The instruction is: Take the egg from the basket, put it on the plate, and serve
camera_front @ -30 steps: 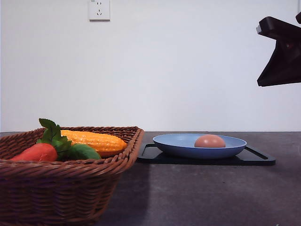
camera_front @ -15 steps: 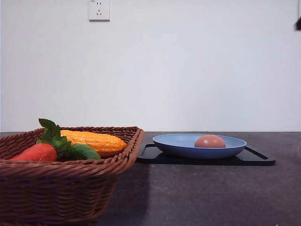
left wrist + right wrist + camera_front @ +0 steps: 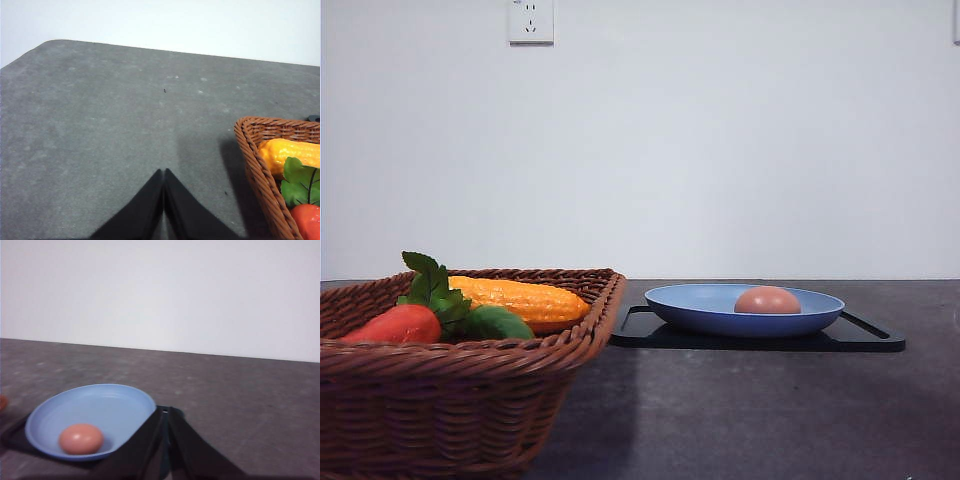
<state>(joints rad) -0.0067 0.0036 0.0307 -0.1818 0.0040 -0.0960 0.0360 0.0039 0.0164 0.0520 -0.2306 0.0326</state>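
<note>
Where it lies now: the egg (image 3: 767, 299) sits in the plate (image 3: 692, 306), toward its right side.
Plate: rests on a black tray (image 3: 865, 338) on the counter (image 3: 770, 410).
Basket (image 3: 450, 400): left of the tray, holding corn (image 3: 520, 298), a red vegetable (image 3: 400, 324) and green leaves (image 3: 432, 282).
Left tool (image 3: 164, 176): tips pressed together above bare counter, beside the basket.
Right tool (image 3: 165, 413): tips pressed together, empty, up in the air away from the plate.

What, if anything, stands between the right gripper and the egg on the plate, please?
Nothing visible does. The egg lies uncovered in the plate, and in the right wrist view the shut right gripper is up in the air away from the plate with only open air between it and the egg.
</note>
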